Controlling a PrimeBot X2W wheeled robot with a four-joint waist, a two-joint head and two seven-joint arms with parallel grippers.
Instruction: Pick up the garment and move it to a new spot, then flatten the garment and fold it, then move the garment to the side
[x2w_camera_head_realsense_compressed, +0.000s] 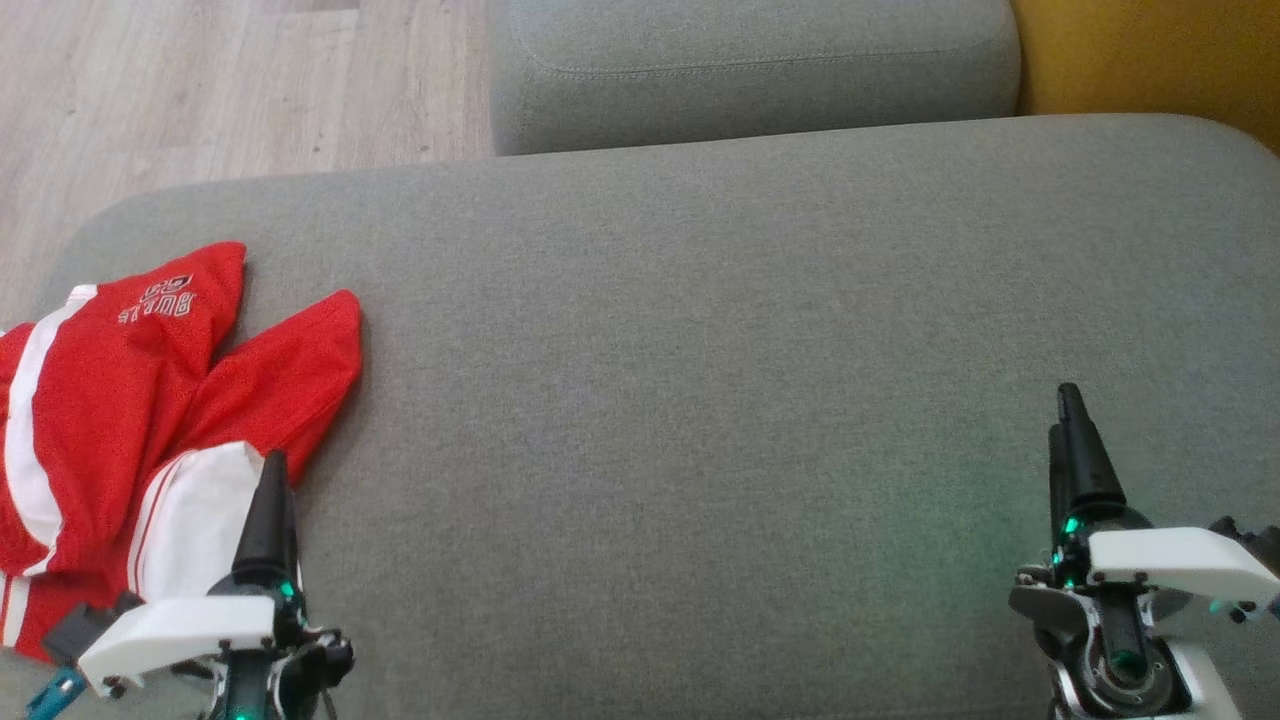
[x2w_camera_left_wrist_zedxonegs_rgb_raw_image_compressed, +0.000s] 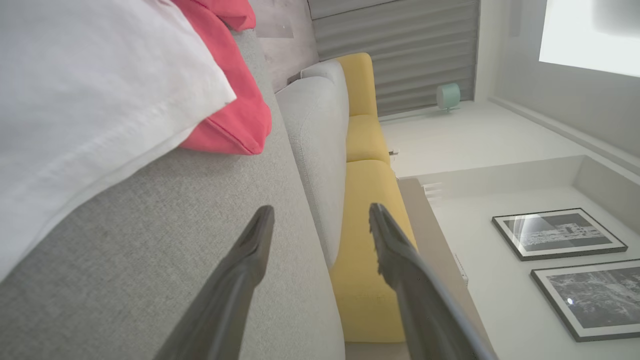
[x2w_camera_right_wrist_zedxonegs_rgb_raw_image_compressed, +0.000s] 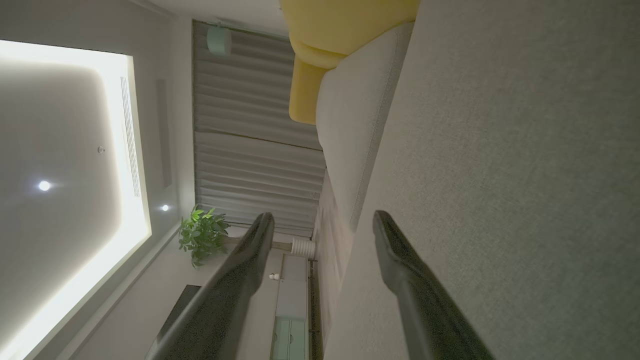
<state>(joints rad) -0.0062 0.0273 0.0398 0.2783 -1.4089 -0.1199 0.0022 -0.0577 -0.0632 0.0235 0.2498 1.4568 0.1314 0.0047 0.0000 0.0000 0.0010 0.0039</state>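
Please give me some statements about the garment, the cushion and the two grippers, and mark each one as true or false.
1. The garment lies folded in the middle of the grey cushion. False: it lies crumpled at the cushion's left end.
2. The left gripper is open and holds nothing. True.
3. The garment is red with white parts. True.
4. The right gripper is shut on the garment. False: it is open and empty, over bare cushion away from the garment.
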